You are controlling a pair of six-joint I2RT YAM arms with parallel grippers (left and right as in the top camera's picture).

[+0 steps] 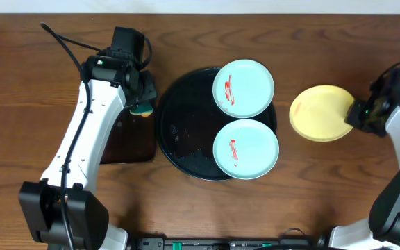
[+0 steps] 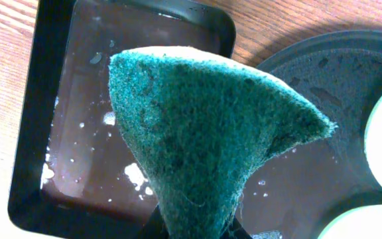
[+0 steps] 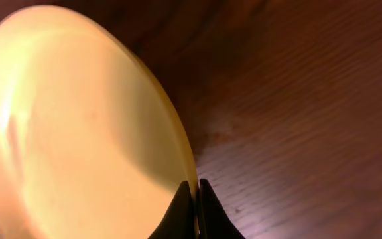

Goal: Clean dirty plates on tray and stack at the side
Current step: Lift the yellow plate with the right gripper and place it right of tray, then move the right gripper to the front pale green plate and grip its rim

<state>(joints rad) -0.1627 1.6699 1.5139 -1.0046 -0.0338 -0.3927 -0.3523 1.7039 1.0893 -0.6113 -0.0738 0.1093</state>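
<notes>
Our left gripper [image 2: 192,230] is clamped on a green sponge [image 2: 204,153]; the two fingers show only at the bottom edge of the left wrist view, and the sponge stands up from them as a wide, rough wedge. In the overhead view this gripper hangs over the far right corner of the rectangular tray [image 1: 127,144], just beside the left rim of the round tray [image 1: 179,132]. The rectangular tray holds only water drops and white specks on its dark bottom. The right gripper [image 3: 196,206] has its fingers pressed together on the rim of the yellow plate [image 1: 319,112]. This plate is over the table [image 1: 33,83], to the right of the round tray and apart from it. We cannot tell whether it lies flat on the wood or is a little raised, and we see a faint red mark near the left edge of its face. Two blue-green plates sit on the right half of the round tray. The upper blue-green plate [image 1: 243,88] reaches over the far rim, and the lower blue-green plate [image 1: 246,148] reaches over the right rim. They are just beside each other, but we cannot tell if their edges touch. Each one carries a small red smear left of its middle. The bare left part of the round tray is wet with small drops.
</notes>
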